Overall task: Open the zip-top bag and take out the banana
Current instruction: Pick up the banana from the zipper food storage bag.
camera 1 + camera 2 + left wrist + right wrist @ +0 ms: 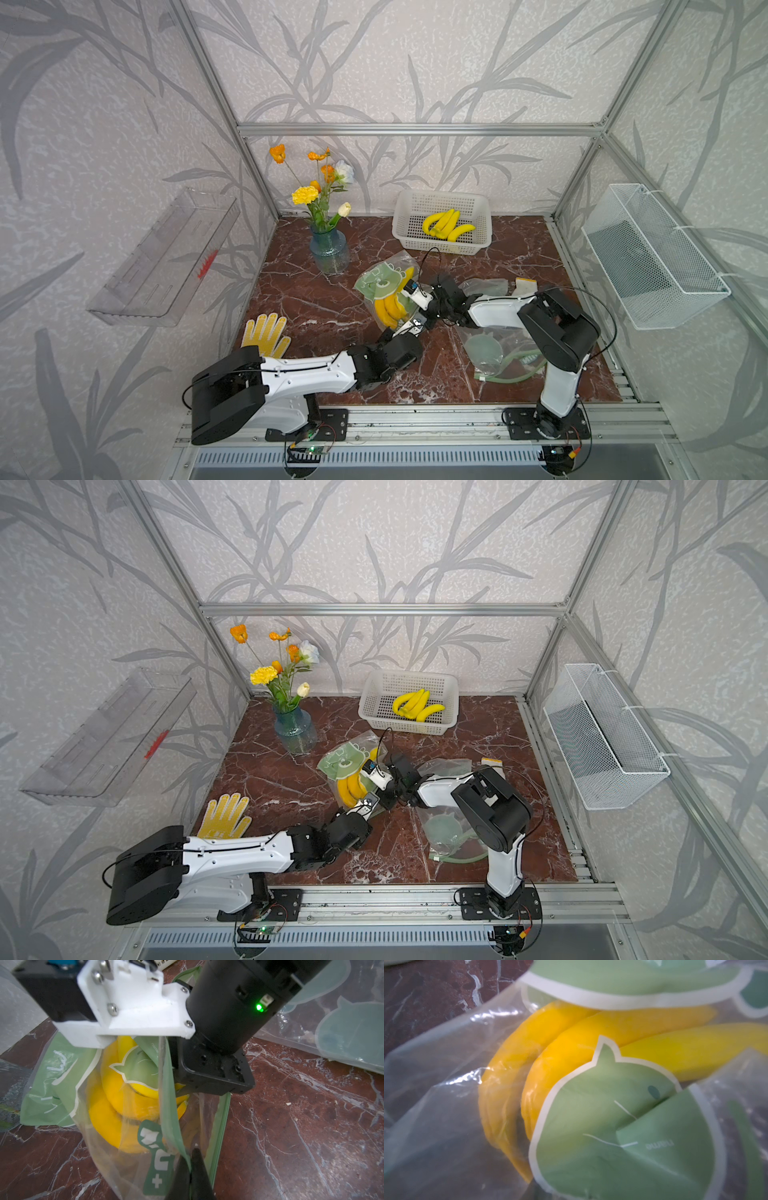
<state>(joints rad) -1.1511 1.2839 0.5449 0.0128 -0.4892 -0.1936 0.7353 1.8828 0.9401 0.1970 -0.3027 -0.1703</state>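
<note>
Zip-top bag (380, 286) on marble tabletop (311, 309)

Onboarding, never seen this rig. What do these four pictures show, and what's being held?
Two robot arms with two-finger grippers work on a marble-look table. Two pictures come from two overhead cameras; two from cameras on the wrists. On the table: a zip-top bag holding bananas, a flower vase, a white basket with more bananas, a yellow glove, empty bags. The left gripper is shut on the bag's green zip edge. The right gripper is at the bag's mouth; jaws hidden.
</note>
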